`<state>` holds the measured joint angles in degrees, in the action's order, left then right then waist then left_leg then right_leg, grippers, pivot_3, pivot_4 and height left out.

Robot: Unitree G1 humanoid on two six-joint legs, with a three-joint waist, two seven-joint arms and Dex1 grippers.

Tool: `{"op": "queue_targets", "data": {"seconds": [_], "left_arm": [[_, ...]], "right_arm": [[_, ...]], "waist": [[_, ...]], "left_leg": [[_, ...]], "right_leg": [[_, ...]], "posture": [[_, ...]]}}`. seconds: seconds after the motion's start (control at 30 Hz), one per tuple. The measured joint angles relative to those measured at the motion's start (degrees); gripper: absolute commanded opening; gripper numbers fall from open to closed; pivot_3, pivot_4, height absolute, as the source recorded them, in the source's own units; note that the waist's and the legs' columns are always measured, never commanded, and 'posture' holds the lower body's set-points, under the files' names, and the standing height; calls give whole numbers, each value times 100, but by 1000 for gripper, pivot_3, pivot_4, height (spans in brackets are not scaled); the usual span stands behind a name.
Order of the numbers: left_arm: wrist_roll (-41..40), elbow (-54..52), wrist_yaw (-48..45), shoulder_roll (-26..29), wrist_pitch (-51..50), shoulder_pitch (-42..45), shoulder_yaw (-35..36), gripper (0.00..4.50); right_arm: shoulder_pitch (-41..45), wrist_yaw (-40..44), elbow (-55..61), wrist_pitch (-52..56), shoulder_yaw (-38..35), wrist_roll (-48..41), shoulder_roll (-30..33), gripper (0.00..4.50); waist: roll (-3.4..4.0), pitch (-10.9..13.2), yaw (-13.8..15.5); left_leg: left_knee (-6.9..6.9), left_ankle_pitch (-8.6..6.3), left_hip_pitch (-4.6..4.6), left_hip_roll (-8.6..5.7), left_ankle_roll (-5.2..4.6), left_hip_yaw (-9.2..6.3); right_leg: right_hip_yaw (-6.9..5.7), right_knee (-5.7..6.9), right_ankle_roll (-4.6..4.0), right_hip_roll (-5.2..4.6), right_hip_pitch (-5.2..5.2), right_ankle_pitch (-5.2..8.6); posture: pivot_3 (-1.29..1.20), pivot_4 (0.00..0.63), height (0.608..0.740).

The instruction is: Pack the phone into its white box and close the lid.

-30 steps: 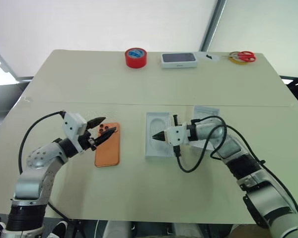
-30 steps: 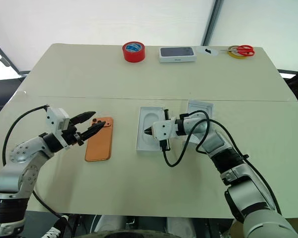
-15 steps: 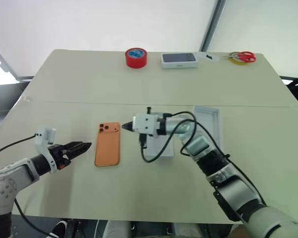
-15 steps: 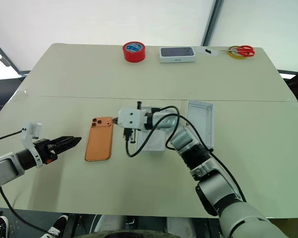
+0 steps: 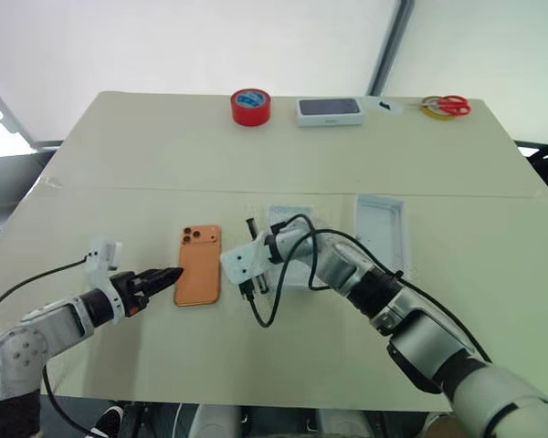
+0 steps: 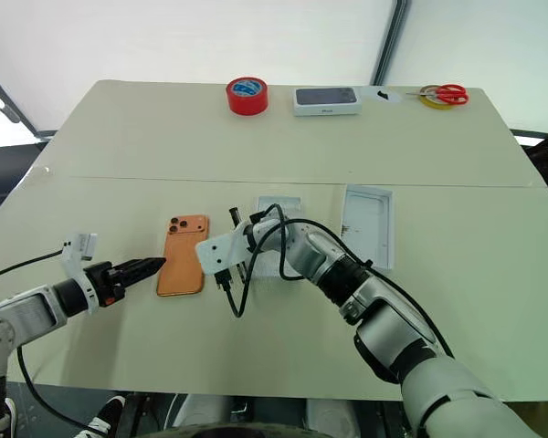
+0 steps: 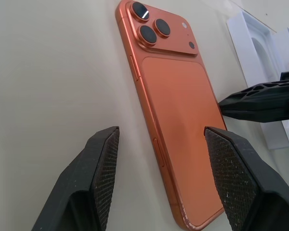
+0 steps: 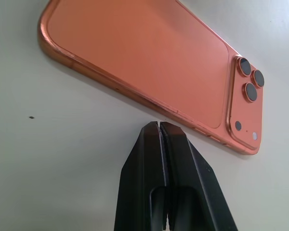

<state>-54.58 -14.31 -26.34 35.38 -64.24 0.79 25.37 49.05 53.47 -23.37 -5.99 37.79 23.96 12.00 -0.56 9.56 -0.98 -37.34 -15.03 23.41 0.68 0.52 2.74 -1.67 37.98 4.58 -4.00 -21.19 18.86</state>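
The orange phone (image 5: 198,265) lies flat on the table, camera lenses toward the far end. My left gripper (image 7: 160,137) is open, low by the phone's near left corner, its pads (image 7: 102,159) either side of that end without gripping. My right gripper (image 8: 159,124) is shut and empty, its tip at the phone's right long edge (image 5: 224,265). The lid (image 5: 382,230) lies open side up to the right. A white insert with an oval recess (image 5: 288,219) sits partly behind my right arm. The white box is at the far edge.
Along the far edge stand a red tape roll (image 5: 249,106), a white box picturing a dark phone (image 5: 329,110), and red-handled scissors (image 5: 452,103) by a yellow tape ring. My right arm's black cable (image 5: 260,310) loops down beside the phone.
My right arm swung left from the insert to the phone's right edge. My left gripper pulled back off the phone, rolled, and now sits low at its left side. The phone stayed put.
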Motion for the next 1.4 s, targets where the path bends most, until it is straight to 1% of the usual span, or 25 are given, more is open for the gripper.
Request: {"op": "queue_targets", "data": {"seconds": [0.1,0.2,0.43,0.57,0.83,1.03,1.17,1.23,1.4], "left_arm": [[68,93,31,-59,-12,188,-145,2953],[51,179,151,-297,-114,426,-208,2953],[-62,273,447,-754,-503,731,-120,2953],[-138,468,487,-811,-746,937,-22,2953],[137,394,745,-829,-928,1265,-225,2953],[263,228,1241,-1222,-1118,1468,-141,2953],[183,242,1256,-1461,-1218,1583,-198,2953],[59,302,1292,-1602,-1344,1669,-115,2953],[-3,290,1284,-1605,-1481,1675,-139,2953]], "right_arm": [[26,-78,-111,-4,-4,25,-80,65],[29,-118,-165,-15,-12,30,-118,65],[28,-121,-213,-6,-127,55,-2,65],[25,-130,-213,10,-165,67,33,65],[5,-137,-225,62,-261,100,43,65],[7,-143,-302,55,-350,160,47,65],[8,-178,-306,14,-341,174,4,65],[8,-196,-306,-2,-335,175,-3,65],[7,-208,-306,-19,-334,177,-4,65]], "waist": [[1,-6,10],[5,-15,26],[16,-31,55],[16,-31,55],[16,-32,38],[15,-32,49],[11,-31,23],[8,-30,8],[7,-29,-2]], "left_leg": [[0,0,-3,-4,0,0],[0,0,-4,-9,0,-2],[-3,-1,-13,-23,-4,-10],[-3,0,-14,-27,-4,-16],[-3,1,-17,-27,-1,-18],[-3,2,-28,-28,-1,-21],[-1,2,-25,-27,0,-21],[1,2,-19,-25,0,-20],[0,3,-14,-25,1,-20]], "right_leg": [[-1,0,0,-3,1,0],[-3,1,0,-7,4,0],[-6,1,1,-17,23,0],[-9,1,1,-18,32,0],[-11,1,1,-17,38,0],[-13,1,2,-16,51,0],[-13,-1,2,-15,46,0],[-13,0,2,-12,38,0],[-13,-1,3,-10,34,0]], "posture": [[0,150,740],[0,150,740],[0,150,740],[0,150,740],[0,150,740],[0,150,740],[0,150,740],[0,150,740],[0,150,740]]}}
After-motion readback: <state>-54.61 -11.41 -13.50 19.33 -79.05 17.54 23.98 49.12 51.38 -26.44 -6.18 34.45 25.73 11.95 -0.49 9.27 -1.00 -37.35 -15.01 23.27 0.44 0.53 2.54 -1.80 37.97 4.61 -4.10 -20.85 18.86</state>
